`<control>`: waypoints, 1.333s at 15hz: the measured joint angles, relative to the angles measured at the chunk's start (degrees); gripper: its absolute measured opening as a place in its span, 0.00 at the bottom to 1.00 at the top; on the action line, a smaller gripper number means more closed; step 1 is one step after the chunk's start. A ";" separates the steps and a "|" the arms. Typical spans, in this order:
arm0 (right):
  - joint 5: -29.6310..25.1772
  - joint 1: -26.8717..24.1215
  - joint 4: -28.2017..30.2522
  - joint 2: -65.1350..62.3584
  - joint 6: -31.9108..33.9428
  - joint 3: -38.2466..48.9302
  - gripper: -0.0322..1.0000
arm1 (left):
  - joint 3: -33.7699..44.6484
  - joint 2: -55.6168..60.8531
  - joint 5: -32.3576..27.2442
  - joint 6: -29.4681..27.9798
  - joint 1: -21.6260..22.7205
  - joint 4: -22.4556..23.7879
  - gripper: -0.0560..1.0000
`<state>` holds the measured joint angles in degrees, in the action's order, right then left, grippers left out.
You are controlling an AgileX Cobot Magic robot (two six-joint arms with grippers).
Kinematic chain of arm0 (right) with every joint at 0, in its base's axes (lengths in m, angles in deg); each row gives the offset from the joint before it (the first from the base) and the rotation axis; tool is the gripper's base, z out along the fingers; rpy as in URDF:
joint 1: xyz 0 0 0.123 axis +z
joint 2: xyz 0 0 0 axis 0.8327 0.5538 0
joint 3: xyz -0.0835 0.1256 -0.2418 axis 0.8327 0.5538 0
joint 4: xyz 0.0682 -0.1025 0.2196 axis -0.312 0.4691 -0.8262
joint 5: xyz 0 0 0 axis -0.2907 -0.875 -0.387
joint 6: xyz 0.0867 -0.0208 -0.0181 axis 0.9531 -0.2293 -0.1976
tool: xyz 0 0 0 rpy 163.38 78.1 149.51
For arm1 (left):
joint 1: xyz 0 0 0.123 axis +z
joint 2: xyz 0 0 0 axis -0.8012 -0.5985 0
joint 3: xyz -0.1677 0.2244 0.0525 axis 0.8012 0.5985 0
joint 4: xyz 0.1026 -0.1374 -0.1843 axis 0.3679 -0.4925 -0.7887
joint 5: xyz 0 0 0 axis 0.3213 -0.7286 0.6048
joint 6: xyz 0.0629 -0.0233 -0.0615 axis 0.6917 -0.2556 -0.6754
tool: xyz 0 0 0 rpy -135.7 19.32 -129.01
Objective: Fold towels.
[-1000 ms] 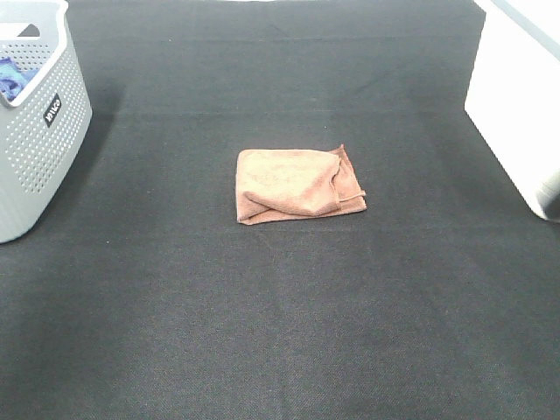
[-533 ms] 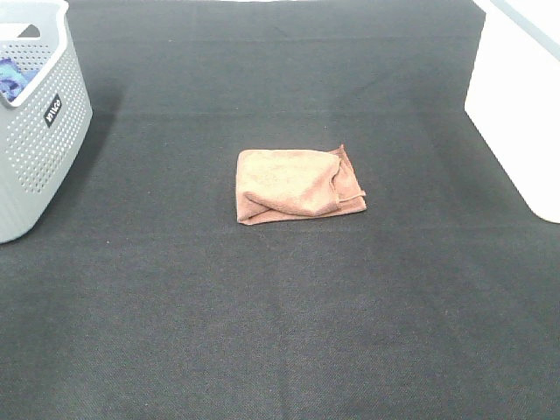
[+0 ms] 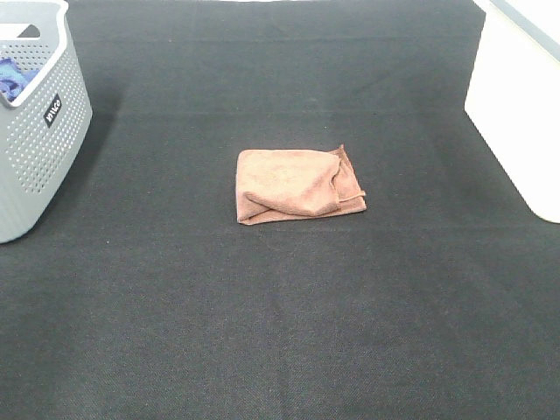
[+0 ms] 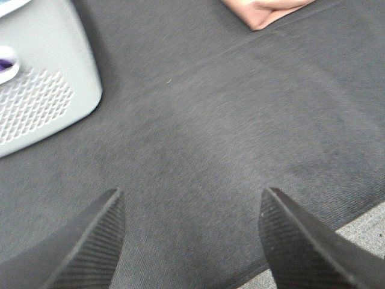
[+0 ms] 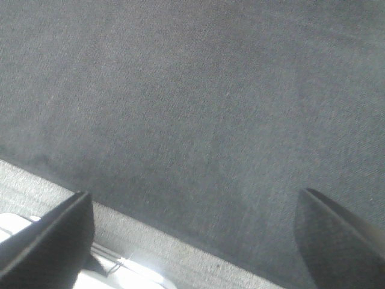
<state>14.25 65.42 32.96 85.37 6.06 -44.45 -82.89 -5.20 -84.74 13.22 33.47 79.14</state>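
Terracotta towel (image 3: pixel 297 185) lies folded at the centre of the high view on the black mat (image 3: pixel 280 332), its long axis running left to right, loose layered edges toward the right and rounded fold toward the left. Grey perforated basket (image 3: pixel 39 131) stands at upper left, well apart. Left gripper (image 4: pixel 189 232) and right gripper (image 5: pixel 192 226) both hang with jaws spread wide, holding nothing.

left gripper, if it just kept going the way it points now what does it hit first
Most likely the bare black fabric mat: the open left gripper points at it. The grey perforated plastic basket and folded terracotta microfibre towel lie off to the sides.
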 joint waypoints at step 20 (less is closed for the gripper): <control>0.34 -8.14 -2.06 -16.90 2.98 0.00 0.85 | 0.11 8.02 0.06 1.20 19.82 -0.97 0.64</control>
<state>14.59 57.29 30.90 68.47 9.03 -44.45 -82.77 2.83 -84.68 14.43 53.30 78.16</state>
